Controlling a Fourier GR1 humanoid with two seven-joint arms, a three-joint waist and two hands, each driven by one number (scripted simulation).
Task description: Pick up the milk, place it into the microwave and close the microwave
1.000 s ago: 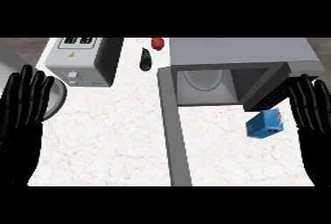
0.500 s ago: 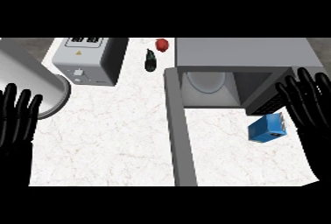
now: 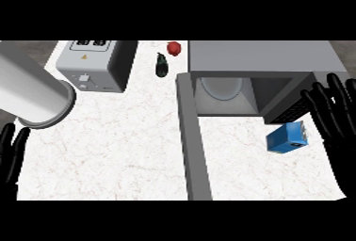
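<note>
Left robot hand (image 3: 10, 150): at the view's left edge, fingers straight and pointing up, wide open, holding nothing.
White cylinder (image 3: 31, 96): large, tilted over the left part of the table (image 3: 118, 146).
Toaster (image 3: 94, 63): grey, back left.
Dark elongated item (image 3: 161, 65), red item (image 3: 173, 48): at the back, between toaster and microwave.
Microwave (image 3: 261, 56): back right; door (image 3: 189, 150) swung open, seen edge-on; round plate (image 3: 222, 88) inside.
Milk (image 3: 287, 137): blue carton on the table before the microwave's opening, right of the door.
Right robot hand (image 3: 335, 117): just beside the milk, on its right; fingers straight, wide, empty.
</note>
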